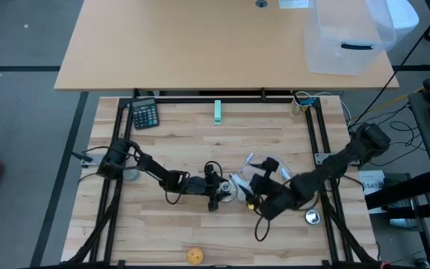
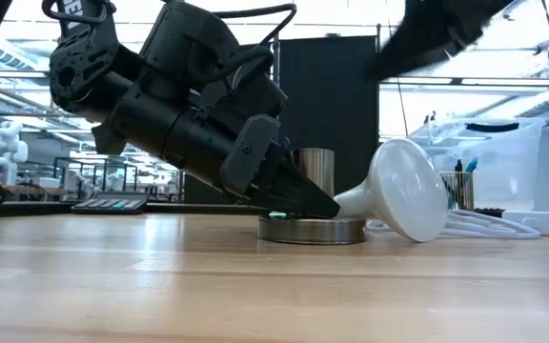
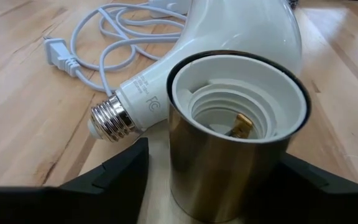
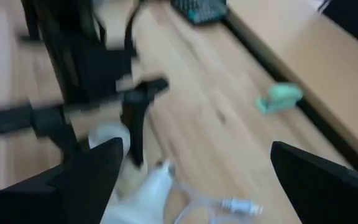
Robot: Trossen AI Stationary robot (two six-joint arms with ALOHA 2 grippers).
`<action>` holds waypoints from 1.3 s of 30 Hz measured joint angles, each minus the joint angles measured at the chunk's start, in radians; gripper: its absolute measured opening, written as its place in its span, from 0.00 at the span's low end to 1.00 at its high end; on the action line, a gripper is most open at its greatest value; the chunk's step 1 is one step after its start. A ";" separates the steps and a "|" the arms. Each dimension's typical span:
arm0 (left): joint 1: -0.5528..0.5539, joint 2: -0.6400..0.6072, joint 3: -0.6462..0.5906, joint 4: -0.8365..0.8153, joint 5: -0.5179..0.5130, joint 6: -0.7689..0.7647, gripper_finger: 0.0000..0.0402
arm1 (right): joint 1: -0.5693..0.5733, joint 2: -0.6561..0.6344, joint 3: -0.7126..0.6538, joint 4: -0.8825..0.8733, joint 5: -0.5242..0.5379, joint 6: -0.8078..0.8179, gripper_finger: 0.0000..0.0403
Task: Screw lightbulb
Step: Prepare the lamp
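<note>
Bulb (image 3: 229, 31) lies on its side on the table (image 1: 170, 142), not yet in the socket (image 3: 238, 134). Its screw base (image 3: 107, 118) points out beside the socket wall, globe just behind the socket as seen from the left gripper (image 3: 219, 186).

Left gripper's fingers sit either side of the brass socket, close to or touching its wall; reads as gripping it, though contact isn't fully clear. In the low view it comes down at a slant onto the socket's grey base disc (image 2: 311, 230).

Right gripper (image 4: 197, 180) is moving well above the bulb, fingers spread wide, nothing between them. White cord (image 3: 98, 37) and plug (image 3: 58, 53) lie looped just past the bulb.

Risks, as a judgement:
- Bulb is round and free, so a touch from one finger could roll it away, or into the cord.
- Grabbing the smooth globe off-centre could let it slip or tilt, and the base would then meet the thread crooked and cross-thread.
- Grippers are close; the right one descending could bump the left or knock the socket if the hold is loose.
</note>
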 joint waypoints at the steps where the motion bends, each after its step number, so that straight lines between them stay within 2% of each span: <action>1: 0.002 0.000 0.000 0.000 0.000 0.000 0.67 | -0.008 -0.015 0.018 0.009 0.000 -0.015 0.99; 4: 0.003 0.000 0.000 0.000 0.000 0.000 0.67 | -0.022 -0.061 0.080 0.012 -0.002 -0.038 0.99; 8: 0.003 0.000 0.000 -0.001 0.000 0.000 0.67 | -0.037 -0.121 0.147 -0.002 -0.004 -0.175 0.99; 13: 0.003 0.000 0.000 -0.003 0.000 0.000 0.67 | -0.030 -0.208 0.255 -0.192 -0.024 -0.114 0.97; 19: -0.001 0.000 0.000 -0.004 -0.001 -0.005 0.67 | 0.105 -0.245 0.334 -0.372 -0.034 0.033 0.97; 27: -0.001 0.000 0.000 -0.004 -0.001 -0.030 0.67 | 0.251 -0.149 0.352 -0.473 -0.110 0.205 0.99; 34: -0.002 0.000 0.000 -0.003 -0.001 -0.056 0.67 | 0.269 0.037 0.352 -0.714 -0.212 0.468 0.99; 39: -0.002 0.000 0.000 -0.004 -0.001 -0.058 0.67 | 0.278 0.159 0.352 -0.766 -0.178 0.632 0.99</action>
